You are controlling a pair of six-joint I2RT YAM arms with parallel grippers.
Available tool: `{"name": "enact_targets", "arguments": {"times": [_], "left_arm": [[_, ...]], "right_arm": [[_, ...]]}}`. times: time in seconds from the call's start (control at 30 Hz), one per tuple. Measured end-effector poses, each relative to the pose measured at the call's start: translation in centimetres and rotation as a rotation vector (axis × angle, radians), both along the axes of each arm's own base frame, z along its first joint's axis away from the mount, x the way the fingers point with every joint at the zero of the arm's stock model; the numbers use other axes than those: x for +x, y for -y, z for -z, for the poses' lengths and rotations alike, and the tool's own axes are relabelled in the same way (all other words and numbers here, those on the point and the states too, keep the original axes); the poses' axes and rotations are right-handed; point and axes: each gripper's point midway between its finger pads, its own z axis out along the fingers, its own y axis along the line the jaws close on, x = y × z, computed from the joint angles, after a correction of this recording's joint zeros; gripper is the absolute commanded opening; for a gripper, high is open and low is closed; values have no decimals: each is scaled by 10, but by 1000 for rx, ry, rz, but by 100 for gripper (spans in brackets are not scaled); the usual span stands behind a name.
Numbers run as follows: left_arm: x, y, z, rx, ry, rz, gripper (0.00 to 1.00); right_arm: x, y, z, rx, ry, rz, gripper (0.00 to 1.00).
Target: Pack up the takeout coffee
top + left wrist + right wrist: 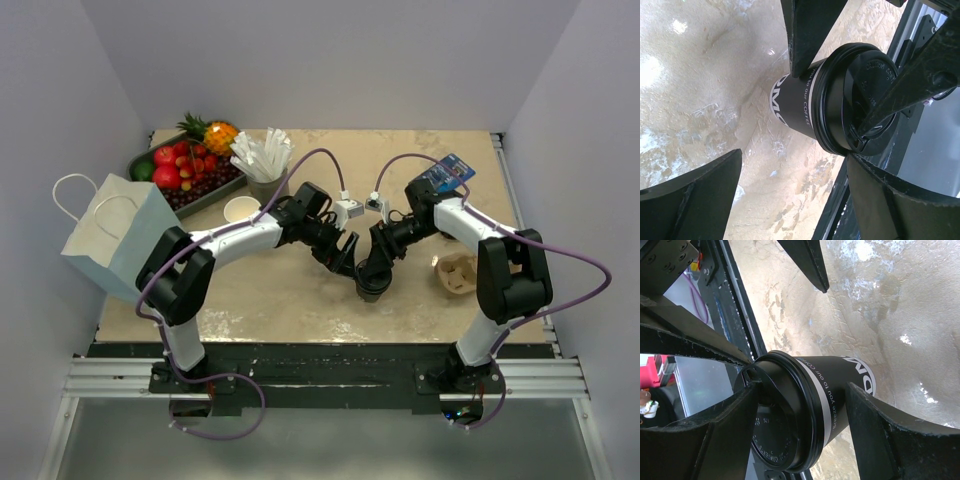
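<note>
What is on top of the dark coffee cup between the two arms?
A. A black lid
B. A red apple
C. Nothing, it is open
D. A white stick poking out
A: both wrist views show a round black lid fitted over the rim of the takeout coffee.

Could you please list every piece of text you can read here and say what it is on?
"Breeze You to our COFFEE": small white print around the takeout coffee.
Large white letters on its wall: partly hidden, not readable.
Embossing on its black lid: too faint to read in full.
Blue tag: too small to read.
</note>
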Motion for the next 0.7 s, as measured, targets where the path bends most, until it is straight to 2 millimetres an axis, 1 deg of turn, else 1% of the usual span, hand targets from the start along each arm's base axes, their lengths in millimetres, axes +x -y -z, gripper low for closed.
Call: {"name": "enact_targets", "arguments": {"times": [0.33,0.7], "left_arm": [[1,0,-2,13,42,11,86],[4,0,-5,34,143,41,88]], "right_arm": [[0,0,0,0,2,-2,69],[1,0,0,1,9,-5,69]]}}
